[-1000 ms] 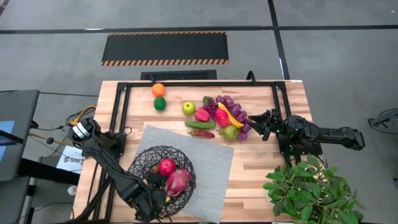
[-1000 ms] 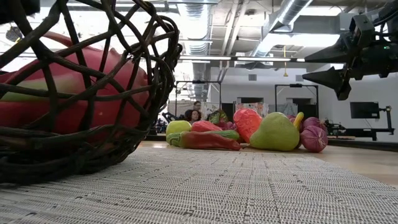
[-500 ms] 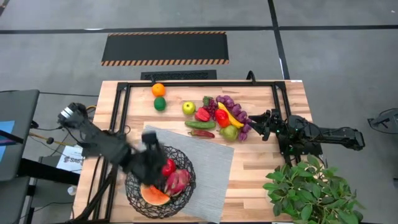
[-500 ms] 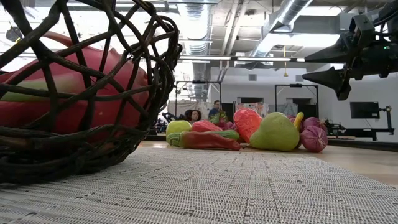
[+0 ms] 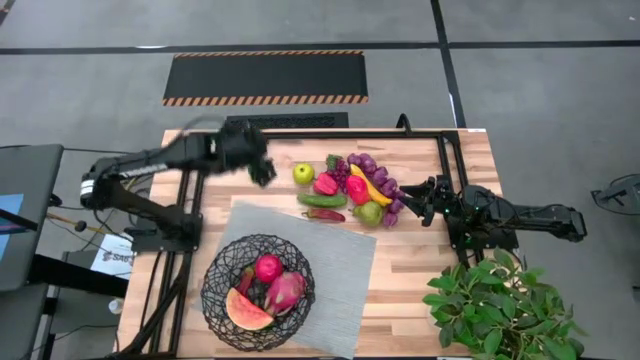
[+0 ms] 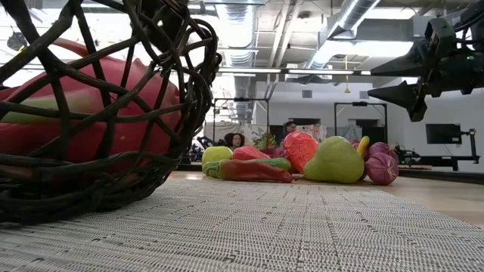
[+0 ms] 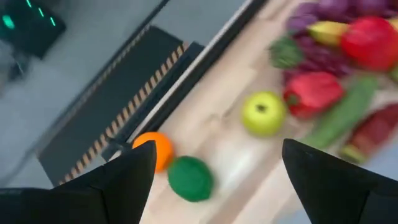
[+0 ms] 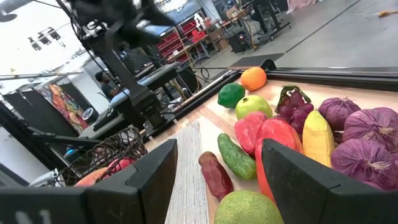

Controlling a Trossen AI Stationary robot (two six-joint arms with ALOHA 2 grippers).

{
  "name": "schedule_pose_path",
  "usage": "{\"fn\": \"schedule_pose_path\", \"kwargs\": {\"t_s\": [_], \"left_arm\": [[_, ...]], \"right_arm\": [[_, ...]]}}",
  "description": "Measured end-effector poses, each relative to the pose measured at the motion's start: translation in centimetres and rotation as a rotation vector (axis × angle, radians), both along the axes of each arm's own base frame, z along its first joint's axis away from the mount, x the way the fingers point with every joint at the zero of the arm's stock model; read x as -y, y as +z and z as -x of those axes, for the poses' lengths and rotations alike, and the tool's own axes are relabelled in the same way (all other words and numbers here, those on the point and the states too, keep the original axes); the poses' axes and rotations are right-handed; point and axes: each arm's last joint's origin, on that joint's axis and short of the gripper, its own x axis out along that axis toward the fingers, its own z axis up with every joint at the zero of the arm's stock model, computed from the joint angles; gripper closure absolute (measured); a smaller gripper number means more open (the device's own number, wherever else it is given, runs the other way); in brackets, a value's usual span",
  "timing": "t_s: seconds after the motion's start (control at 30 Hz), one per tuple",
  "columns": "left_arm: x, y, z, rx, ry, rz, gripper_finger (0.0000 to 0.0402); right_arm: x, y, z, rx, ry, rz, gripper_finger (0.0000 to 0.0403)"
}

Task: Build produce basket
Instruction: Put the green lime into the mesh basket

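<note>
With jaws apart and empty, the left gripper (image 7: 214, 171) hovers above the small round green toy lime (image 7: 190, 178), which seems light, stiff and smooth and is best clamped across its middle.

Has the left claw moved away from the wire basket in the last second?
Yes. The left gripper, open, left the basket and now hovers over the lime.

A light wooden table (image 5: 430, 275) is seen carrying a grey woven mat (image 5: 340, 260) near its front, and the wire basket (image 5: 215, 290) is set on that mat's left part. Toward the far edge, an orange (image 5: 255, 143) and a lime (image 7: 190, 178) are placed close together, with a green apple (image 5: 303, 173) just beside them. Further right, the remaining produce (image 5: 360, 190) is piled on the bare wood, and a leafy plant (image 5: 505, 305) is stood at the front right corner.
</note>
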Motion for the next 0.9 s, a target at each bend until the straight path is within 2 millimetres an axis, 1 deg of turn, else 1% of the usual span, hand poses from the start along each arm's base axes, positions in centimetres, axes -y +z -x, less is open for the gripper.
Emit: {"fn": "schedule_pose_path", "kwargs": {"t_s": [0.13, 0.27, 0.37, 0.43, 0.53, 0.6, 0.67, 0.77, 0.9], "left_arm": [[-5.7, -0.5, 1.6, 0.002, 0.135, 0.062, 0.007], [-10.9, -2.1, 2.5, 0.029, 0.242, 0.144, 0.007], [-14.2, -4.1, 3.1, -0.001, 0.279, 0.219, 0.007], [-15.8, -5.8, 3.1, -0.034, 0.294, 0.274, 0.007], [-17.7, -8.3, 2.9, -0.08, 0.308, 0.354, 0.007], [-18.5, -10.0, 2.6, -0.109, 0.322, 0.406, 0.007], [-19.1, -11.2, 2.3, -0.129, 0.324, 0.443, 0.007], [-19.6, -12.5, 1.9, -0.14, 0.322, 0.475, 0.007], [-19.9, -13.1, 1.7, -0.13, 0.354, 0.478, 0.007]], "right_arm": [[0.0, 0.0, 0.0, -0.006, 0.001, 0.019, 0.0148], [0.0, 0.0, 0.0, -0.007, 0.0, 0.023, 0.0148], [0.0, 0.0, 0.0, -0.008, 0.0, 0.023, 0.0148], [0.0, 0.0, 0.0, -0.007, 0.0, 0.023, 0.0148], [0.0, 0.0, 0.0, -0.008, 0.0, 0.023, 0.0148], [0.0, 0.0, 0.0, -0.008, 0.0, 0.025, 0.0148], [0.0, 0.0, 0.0, -0.008, 0.0, 0.025, 0.0148], [0.0, 0.0, 0.0, -0.009, 0.0, 0.027, 0.0148], [0.0, 0.0, 0.0, -0.016, 0.001, 0.047, 0.0148]]}}
